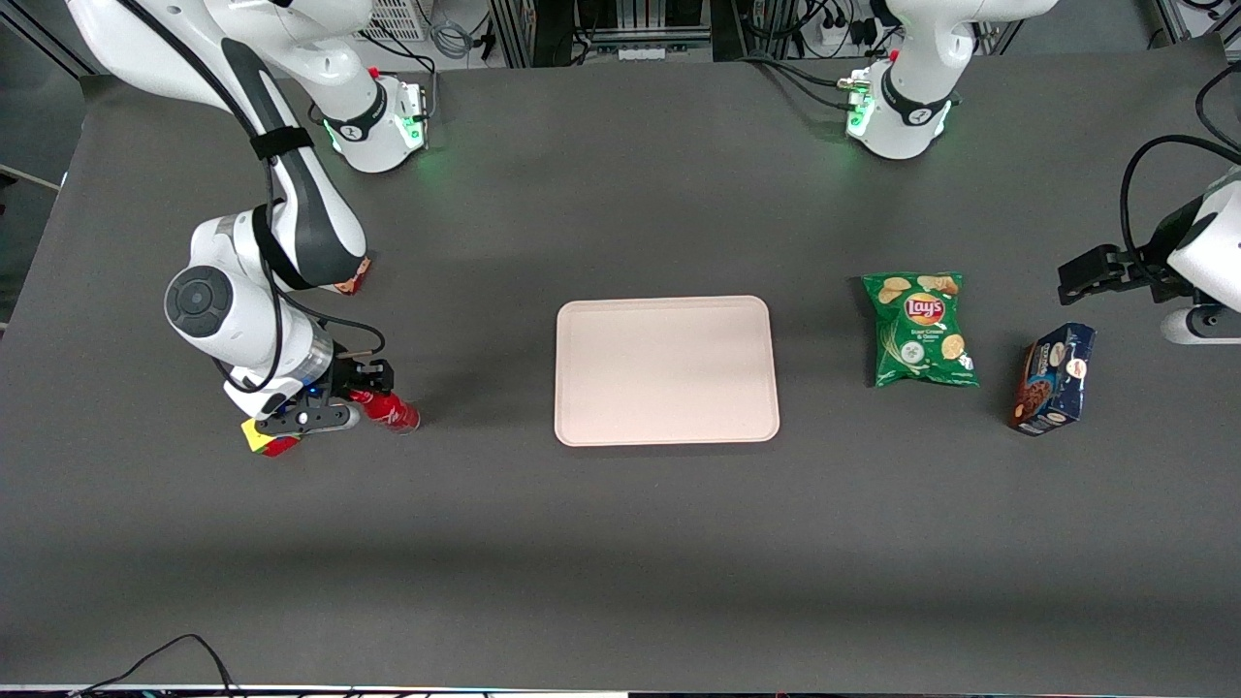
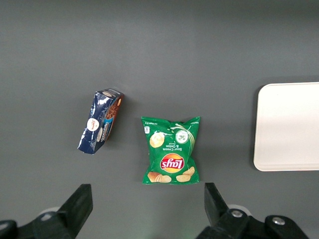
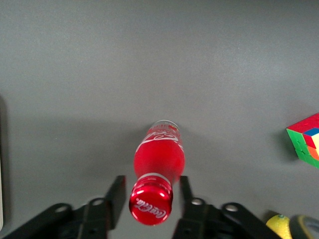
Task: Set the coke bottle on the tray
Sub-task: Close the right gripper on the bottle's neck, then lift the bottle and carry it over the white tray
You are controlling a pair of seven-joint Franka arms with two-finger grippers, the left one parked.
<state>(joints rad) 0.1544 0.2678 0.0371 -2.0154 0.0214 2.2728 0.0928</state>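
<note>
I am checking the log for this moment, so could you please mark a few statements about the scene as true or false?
1. The small red-capped coke bottle stands between the fingers of the right arm's tool. True.
2. The large flat beige-pink plastic tray holds the bottle. False: it is bare; the bottle is on the dark table, toward the working arm's end.
3. The green crinkled chips bag lies beside the dark blue cookie box. True.
4. A multicoloured puzzle cube sits on the tray. False: it sits on the table beside the tool.
</note>
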